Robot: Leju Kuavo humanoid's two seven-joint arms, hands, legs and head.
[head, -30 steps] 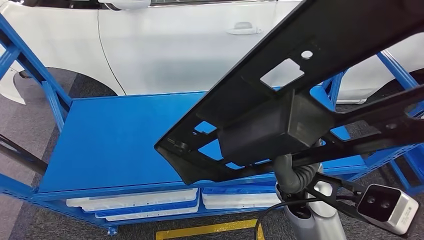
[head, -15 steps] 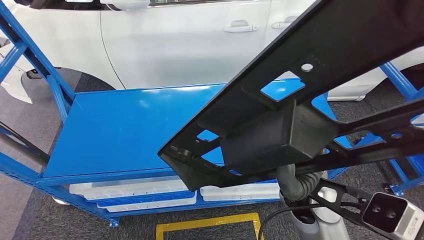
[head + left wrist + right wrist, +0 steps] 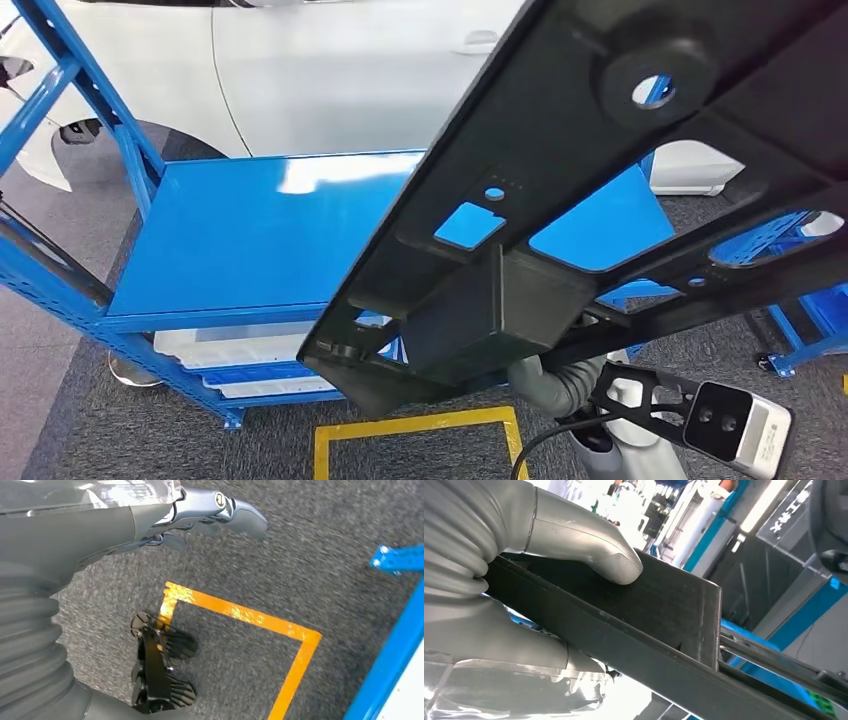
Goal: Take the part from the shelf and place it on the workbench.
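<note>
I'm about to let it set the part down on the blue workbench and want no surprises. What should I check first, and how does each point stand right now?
1. Grip on the black plastic part: ok. In the right wrist view the right hand clamps it, thumb on top.
2. Landing spot: ok. The blue workbench top is bare where visible.
3. Area under the part: cannot tell; the part hides that end of the top.
4. Left hand: ok. It holds nothing, hanging over the carpet by the yellow floor marking.
5. Clearance from the white car: cannot tell.
6. Part level: not ok, tilted.
</note>
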